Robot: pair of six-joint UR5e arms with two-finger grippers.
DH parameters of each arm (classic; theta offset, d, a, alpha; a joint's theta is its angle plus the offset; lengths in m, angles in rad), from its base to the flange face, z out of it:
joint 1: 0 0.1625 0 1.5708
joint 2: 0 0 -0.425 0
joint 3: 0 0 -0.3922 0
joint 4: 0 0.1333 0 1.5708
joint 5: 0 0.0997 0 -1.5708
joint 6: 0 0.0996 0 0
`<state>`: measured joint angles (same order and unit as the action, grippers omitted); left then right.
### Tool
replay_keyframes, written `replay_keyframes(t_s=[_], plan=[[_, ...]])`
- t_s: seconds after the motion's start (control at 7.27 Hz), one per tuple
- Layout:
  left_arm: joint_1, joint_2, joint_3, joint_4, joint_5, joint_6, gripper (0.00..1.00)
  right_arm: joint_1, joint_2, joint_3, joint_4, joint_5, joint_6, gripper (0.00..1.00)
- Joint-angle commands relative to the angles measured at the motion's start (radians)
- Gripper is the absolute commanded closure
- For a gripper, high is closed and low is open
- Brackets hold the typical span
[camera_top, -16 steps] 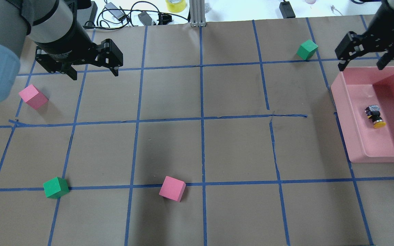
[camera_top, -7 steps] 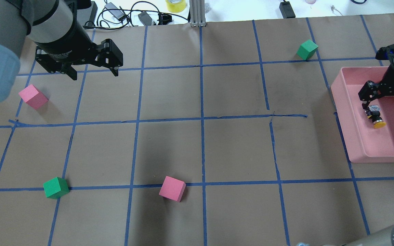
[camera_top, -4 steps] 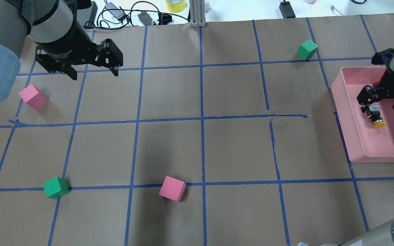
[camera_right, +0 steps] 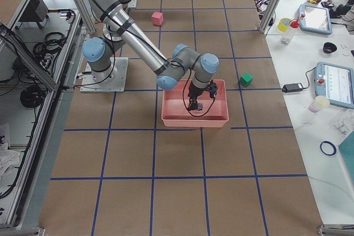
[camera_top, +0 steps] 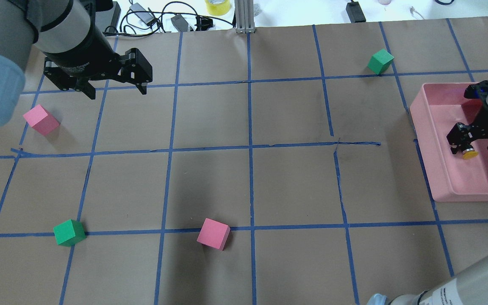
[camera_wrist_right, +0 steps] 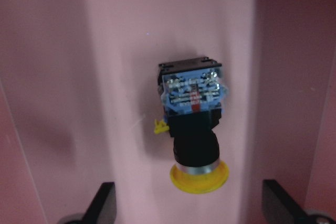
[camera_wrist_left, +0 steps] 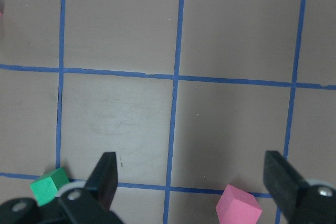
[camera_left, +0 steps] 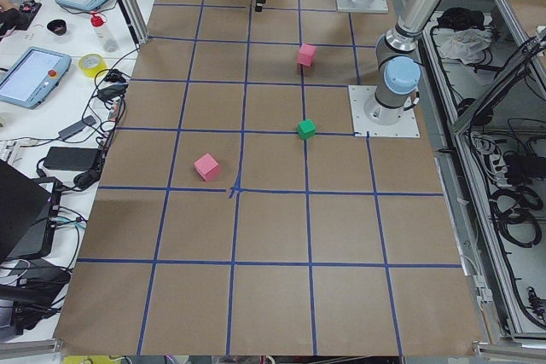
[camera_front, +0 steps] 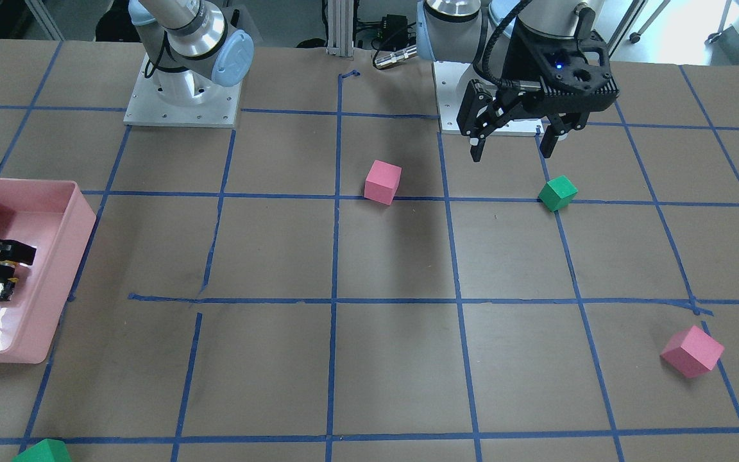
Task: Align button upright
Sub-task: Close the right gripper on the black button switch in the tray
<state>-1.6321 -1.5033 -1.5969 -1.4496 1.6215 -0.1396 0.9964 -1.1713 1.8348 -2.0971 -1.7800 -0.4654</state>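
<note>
The button (camera_top: 468,153) lies on its side inside the pink bin (camera_top: 424,140), its yellow cap pointing toward the near edge of the overhead view. In the right wrist view the button (camera_wrist_right: 193,129) shows its whitish-blue base up and its yellow cap down, between my open fingers (camera_wrist_right: 103,203). My right gripper (camera_top: 475,146) is open and low in the bin, its fingers on either side of the button without gripping it. My left gripper (camera_top: 117,91) is open and empty, hovering over the table at the far left.
Foam cubes lie on the taped brown table: a pink cube (camera_top: 40,120) and a green cube (camera_top: 69,232) at the left, a pink cube (camera_top: 213,233) near the middle front, a green cube (camera_top: 380,61) at the far right. The bin walls (camera_front: 81,224) surround the right gripper.
My right gripper has come down from above the bin's far wall into the bin and now straddles the button. The button and the left arm have not moved.
</note>
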Motion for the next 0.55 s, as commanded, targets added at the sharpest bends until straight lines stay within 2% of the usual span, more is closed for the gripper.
replay_keyframes(t_s=[0.0, 0.14, 0.41], plan=[[0.000, 0.000, 0.000, 0.000, 0.000, 0.000, 0.00, -0.004, 0.013, 0.003, -0.003, -0.006, -0.001, 0.03], [0.000, 0.000, 0.000, 0.000, 0.000, 0.000, 0.00, -0.004, 0.016, 0.001, -0.003, -0.001, 0.001, 0.17], [0.000, 0.000, 0.000, 0.000, 0.001, 0.000, 0.00, -0.004, 0.019, 0.001, -0.001, 0.001, 0.001, 0.97]])
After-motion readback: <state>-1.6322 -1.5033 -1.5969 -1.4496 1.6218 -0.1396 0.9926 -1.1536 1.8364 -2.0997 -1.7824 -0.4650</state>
